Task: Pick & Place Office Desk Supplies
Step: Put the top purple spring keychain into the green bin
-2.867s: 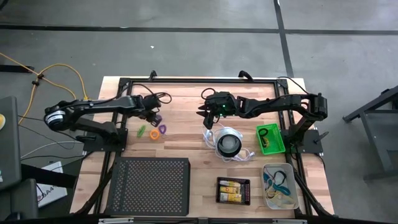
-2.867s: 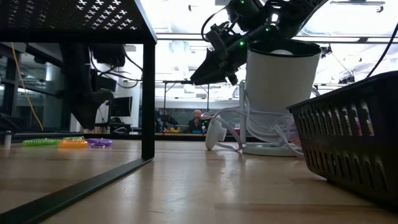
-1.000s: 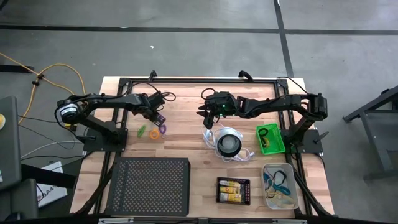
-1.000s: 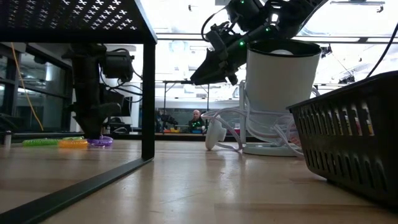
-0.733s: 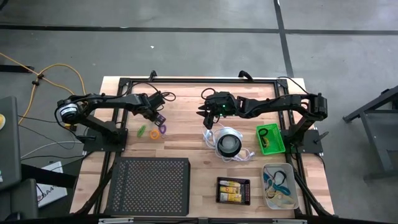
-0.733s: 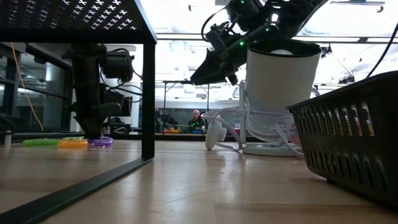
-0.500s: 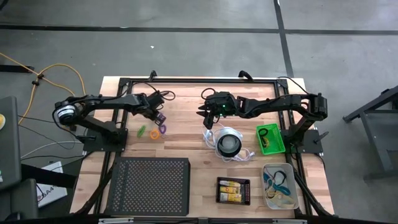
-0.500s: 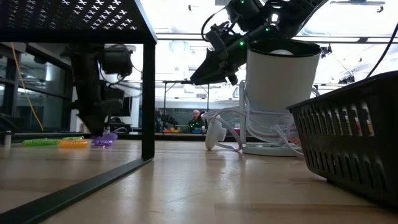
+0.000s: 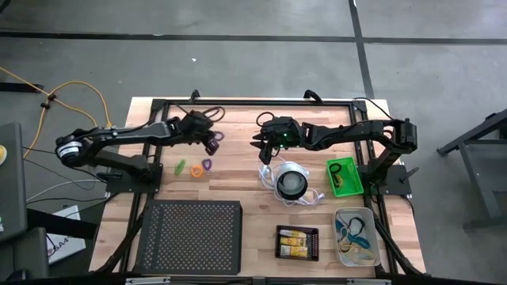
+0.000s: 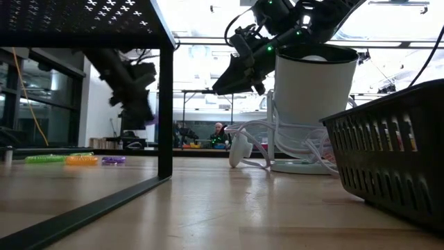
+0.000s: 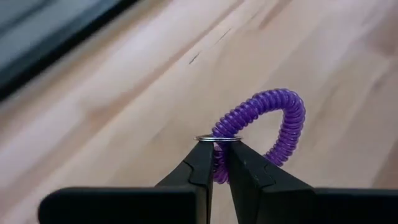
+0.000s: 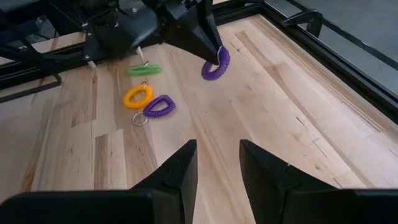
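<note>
Here no writing reads; left end effector (image 11: 216, 163) grips purple loop (image 11: 273, 124).

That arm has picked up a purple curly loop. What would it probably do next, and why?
Probably carry it across to the right gripper and hand it over: the left gripper is shut on the purple loop, lifted off the table, and the right one is open and empty.

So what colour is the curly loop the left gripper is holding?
Purple coiled loop; clearest in the left wrist view.
</note>
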`<state>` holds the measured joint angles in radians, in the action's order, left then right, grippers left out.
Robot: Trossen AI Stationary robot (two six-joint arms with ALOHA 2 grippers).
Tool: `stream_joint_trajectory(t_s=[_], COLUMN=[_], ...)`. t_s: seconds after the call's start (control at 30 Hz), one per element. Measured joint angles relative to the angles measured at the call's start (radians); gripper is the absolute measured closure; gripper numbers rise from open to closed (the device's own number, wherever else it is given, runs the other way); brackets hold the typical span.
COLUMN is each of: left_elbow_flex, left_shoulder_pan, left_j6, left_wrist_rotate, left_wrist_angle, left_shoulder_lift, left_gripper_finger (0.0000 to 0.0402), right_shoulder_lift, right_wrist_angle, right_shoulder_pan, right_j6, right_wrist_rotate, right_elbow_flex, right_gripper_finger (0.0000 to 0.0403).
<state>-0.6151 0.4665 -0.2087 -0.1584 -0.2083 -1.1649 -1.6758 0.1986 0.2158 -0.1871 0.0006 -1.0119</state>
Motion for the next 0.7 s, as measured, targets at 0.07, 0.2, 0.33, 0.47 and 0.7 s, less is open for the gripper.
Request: stream_joint_trajectory(t_s=[0.07, 0.2, 0.33, 0.47, 0.7], left_elbow_flex=[-0.002, -0.002, -0.002, -0.002, -0.002], left_shoulder_pan=[-0.032, -0.088, -0.12, -0.133, -0.163], left_j6=[0.052, 0.135, 0.195, 0.227, 0.181], left_wrist_rotate=[0.0, -0.04, -0.074, -0.088, -0.09], left_wrist_angle=[0.067, 0.162, 0.259, 0.362, 0.496], left_shoulder_lift=[-0.012, -0.047, -0.092, -0.144, -0.232], left_gripper_finger=[0.0375, 0.0375, 0.0375, 0.0375, 0.0375], right_shoulder_lift=[0.0, 0.0, 0.0, 0.0, 0.0], right_wrist_angle=[0.0, 0.0, 0.0, 0.0, 0.0], right_shoulder_pan=[0.0, 0.0, 0.0, 0.0, 0.0], right_j6=[0.0, 0.0, 0.0, 0.0, 0.0], right_wrist_rotate=[-0.003, -0.004, -0.004, -0.004, -0.003], right_elbow_flex=[0.0, 0.0, 0.0, 0.0, 0.0], right_gripper_finger=[0.0296, 0.0296, 0.0296, 0.0296, 0.0296])
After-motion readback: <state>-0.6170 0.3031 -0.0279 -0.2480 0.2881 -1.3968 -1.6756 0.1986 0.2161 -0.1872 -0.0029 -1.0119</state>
